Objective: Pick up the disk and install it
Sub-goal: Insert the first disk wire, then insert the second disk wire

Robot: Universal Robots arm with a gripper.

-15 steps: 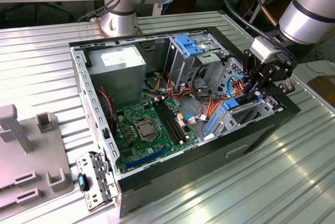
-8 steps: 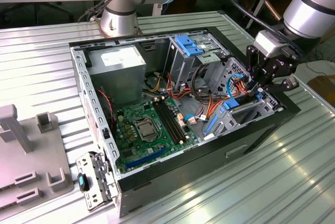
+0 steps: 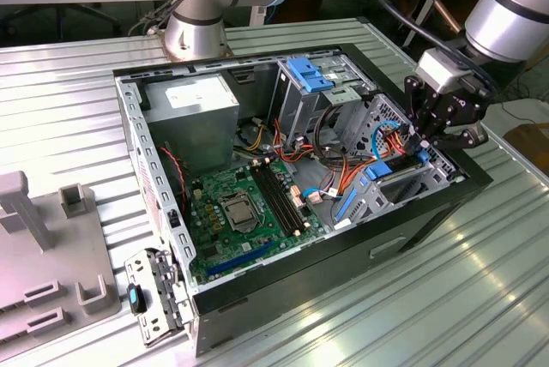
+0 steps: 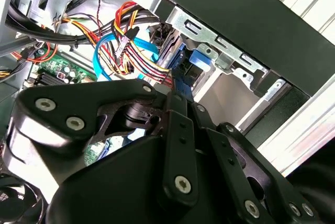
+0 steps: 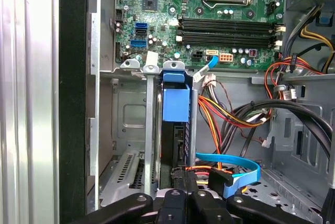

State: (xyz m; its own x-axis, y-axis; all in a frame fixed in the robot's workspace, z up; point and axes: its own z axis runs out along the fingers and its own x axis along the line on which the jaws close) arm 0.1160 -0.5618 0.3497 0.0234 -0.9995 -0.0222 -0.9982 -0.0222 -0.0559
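The black multi-link hand (image 5: 188, 195) is clenched, its fingers (image 5: 183, 185) drawn close together on the near edge of the disk (image 5: 175, 110), a flat dark drive clipped in a bright blue plastic carrier frame. The disk stands on edge in a slot of the grey sheet-metal drive cage (image 5: 131, 114), between the cage's upright rails. Just beside it, a flat light-blue data cable (image 5: 235, 164) loops past a bundle of red, yellow and orange power wires (image 5: 230, 116). Beyond the cage lies the green motherboard (image 5: 209, 4) with its black memory slots and its square processor socket. In the exterior view the hand (image 3: 426, 148) hangs over the cage at about 3 o'clock of the open black computer case (image 3: 429, 213), the motherboard (image 3: 240, 204) sits near 7 o'clock inside it, and a grey metal power supply box (image 3: 193, 110) fills the 11 o'clock corner. The case rests on a ribbed silver table (image 3: 69, 67). A pale grey moulded fixture (image 3: 51, 255) lies on the table at 8 o'clock of the case, and the arm's round silver base (image 3: 196, 28) stands at 12 o'clock behind it.
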